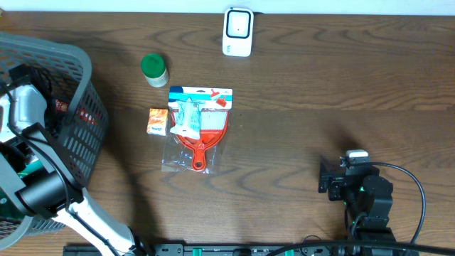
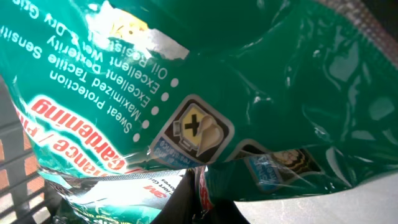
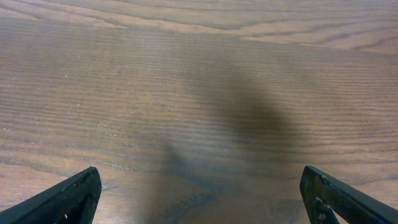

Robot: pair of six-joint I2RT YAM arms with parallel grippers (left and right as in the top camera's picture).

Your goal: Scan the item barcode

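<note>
Wood table (image 1: 298,85), left gripper (image 2: 186,199) clamping green packet (image 2: 249,74), right gripper (image 3: 199,196) wide

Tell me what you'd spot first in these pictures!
A shiny green packet with gardening words on it fills most of the left wrist view. From above, a red tool pack in clear plastic lies in the middle of the table. A big grey basket stands at the left edge.

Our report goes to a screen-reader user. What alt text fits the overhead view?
The left arm reaches into a grey basket at left; the open right gripper sits bottom right. Between them lie a green-lidded jar, an orange box and a packaged red brush, a white scanner beyond.
</note>
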